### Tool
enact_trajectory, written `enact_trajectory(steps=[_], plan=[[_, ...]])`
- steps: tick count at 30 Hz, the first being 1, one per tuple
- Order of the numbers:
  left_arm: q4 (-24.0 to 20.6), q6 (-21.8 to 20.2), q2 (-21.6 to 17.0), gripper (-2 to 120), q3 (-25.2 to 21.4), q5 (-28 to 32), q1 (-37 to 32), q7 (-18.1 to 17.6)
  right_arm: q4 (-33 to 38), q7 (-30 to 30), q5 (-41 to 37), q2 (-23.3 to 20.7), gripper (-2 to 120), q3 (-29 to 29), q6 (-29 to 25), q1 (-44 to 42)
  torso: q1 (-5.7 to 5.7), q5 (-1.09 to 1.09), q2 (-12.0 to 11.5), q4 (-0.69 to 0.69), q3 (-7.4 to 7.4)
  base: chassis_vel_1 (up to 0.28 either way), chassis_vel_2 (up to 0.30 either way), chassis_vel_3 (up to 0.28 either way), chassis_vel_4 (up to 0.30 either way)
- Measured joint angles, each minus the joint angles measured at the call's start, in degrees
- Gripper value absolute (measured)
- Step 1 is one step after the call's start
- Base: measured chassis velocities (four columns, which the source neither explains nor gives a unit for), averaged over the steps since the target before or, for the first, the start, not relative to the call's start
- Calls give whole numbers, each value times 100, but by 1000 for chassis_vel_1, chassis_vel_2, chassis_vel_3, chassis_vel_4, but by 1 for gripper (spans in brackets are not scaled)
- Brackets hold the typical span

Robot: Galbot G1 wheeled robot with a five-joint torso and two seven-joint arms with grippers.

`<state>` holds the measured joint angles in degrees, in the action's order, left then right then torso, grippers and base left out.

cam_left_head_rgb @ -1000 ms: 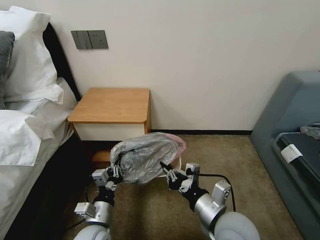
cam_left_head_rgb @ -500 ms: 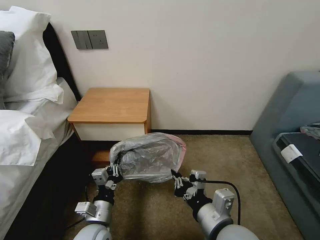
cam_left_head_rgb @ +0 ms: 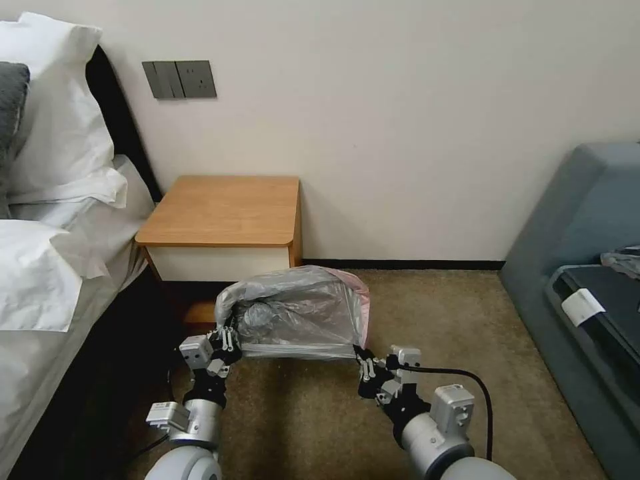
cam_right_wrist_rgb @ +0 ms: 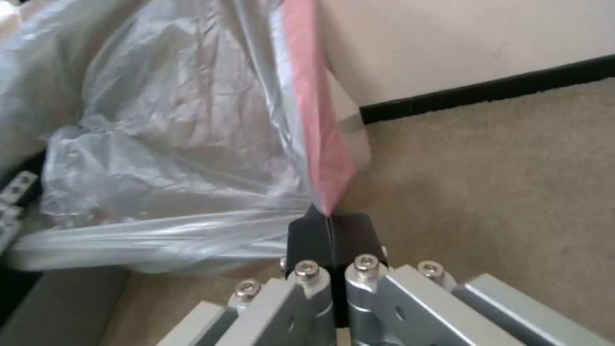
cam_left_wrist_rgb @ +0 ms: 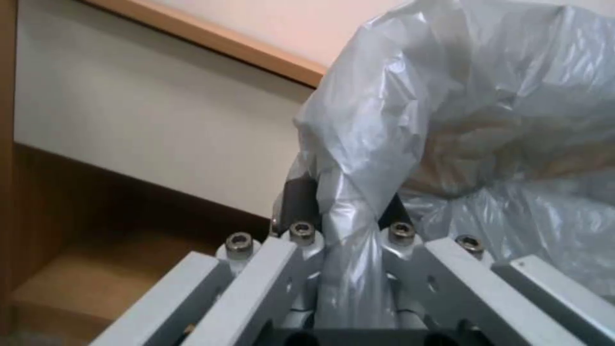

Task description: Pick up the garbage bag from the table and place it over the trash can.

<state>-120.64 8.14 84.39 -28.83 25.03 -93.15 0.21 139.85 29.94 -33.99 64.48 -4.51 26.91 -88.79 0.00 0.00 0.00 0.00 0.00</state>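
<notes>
White bed (cam_left_head_rgb: 47, 267) with pillows fills left side of head frame; grey sofa (cam_left_head_rgb: 587, 220) at right edge; tan carpet (cam_left_head_rgb: 480, 333) across lower half. The table (cam_left_head_rgb: 223, 210) stands at centre-left against the wall, top bare, white drawer front facing the camera.

The garbage bag (cam_left_head_rgb: 297, 313) hangs in the air at lower centre of head frame, just below the table's front right corner, stretched wide between both grippers, near edge pulled into a fairly straight line. Pinkish-red edge runs down its right side. Bag hides whatever is under it, so the trash can is not made out.

Left gripper (cam_left_head_rgb: 227, 340), lower left of centre, is clamped on the bag's left end; left wrist view shows a twisted rope of grey plastic (cam_left_wrist_rgb: 349, 230) running between the closed black pads, table drawer front (cam_left_wrist_rgb: 147, 120) behind.

Right gripper (cam_left_head_rgb: 363, 357), lower right of centre, pinches the bag's right corner; right wrist view shows the black fingertips (cam_right_wrist_rgb: 307, 240) pressed together with the pink edge (cam_right_wrist_rgb: 317, 129) coming out at their tip, black baseboard (cam_right_wrist_rgb: 487, 91) and carpet beyond.
</notes>
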Motion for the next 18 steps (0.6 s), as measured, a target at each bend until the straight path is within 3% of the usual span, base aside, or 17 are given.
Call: enact_trajectory(steps=[3,13,16,18], plan=[[-181,-276,-20,3,48,444,-55,-26,-223,-94,95,22,0,-80,-92,44,0,1,0,0,0,0,0,0,0],[-486,-782,-104,3,60,1133,-190,11,-489,-277,383,25,0,-188,-274,83,0,0,0,0,0,0,0,0,0],[-510,-836,-101,3,60,1182,-195,18,-571,-390,665,-4,0,-237,-375,73,0,1,0,0,0,0,0,0,0],[-458,-835,-98,3,42,1116,-167,13,-637,-825,1555,-57,-2,-324,-644,-115,0,1,0,0,0,0,0,0,0]])
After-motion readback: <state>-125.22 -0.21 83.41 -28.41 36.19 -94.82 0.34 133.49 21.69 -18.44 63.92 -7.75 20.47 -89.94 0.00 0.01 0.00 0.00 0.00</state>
